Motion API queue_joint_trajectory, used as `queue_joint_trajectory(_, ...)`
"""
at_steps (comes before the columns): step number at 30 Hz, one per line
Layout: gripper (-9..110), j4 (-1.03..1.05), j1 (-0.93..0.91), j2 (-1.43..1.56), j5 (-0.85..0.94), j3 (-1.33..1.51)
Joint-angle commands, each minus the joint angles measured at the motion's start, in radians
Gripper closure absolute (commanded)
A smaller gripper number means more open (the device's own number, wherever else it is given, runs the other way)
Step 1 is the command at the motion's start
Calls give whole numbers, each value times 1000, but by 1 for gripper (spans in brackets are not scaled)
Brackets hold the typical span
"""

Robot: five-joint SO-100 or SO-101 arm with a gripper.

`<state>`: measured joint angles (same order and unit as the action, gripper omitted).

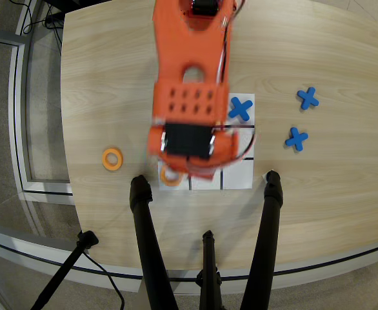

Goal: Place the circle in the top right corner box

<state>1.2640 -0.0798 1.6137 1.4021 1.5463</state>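
Observation:
An orange circle (171,176) lies flat in the paper grid's lower-left corner box (183,185), as the overhead view shows it. A second orange circle (112,158) rests on the bare wood to the left of the grid. The orange arm is raised high and blurred, covering most of the grid. Its gripper (195,169) end hangs just above and to the right of the circle in the corner box. The fingers are hidden under the wrist, so their state does not show. A blue cross (240,108) sits in the grid's upper-right cell.
Two more blue crosses (308,98) (296,138) lie on the wood to the right of the grid. Black tripod legs (145,226) (271,200) stand along the table's near edge, just below the grid. The table edge curves at the left.

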Motion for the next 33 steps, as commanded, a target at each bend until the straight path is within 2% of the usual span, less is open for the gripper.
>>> queue_joint_trajectory(1,94,20,54,451,43,407)
queue_joint_trajectory(8,94,-61,121,1203,186,1186)
queue_joint_trajectory(12,94,-63,124,1424,202,1443)
queue_joint_trajectory(19,97,-51,106,1646,209,1651)
queue_joint_trajectory(21,102,6,97,1684,210,1655)
queue_joint_trajectory(27,101,43,64,1743,144,1657)
queue_joint_trajectory(29,99,34,12,1743,152,1657)
queue_joint_trajectory(33,99,41,-241,1744,144,1658)
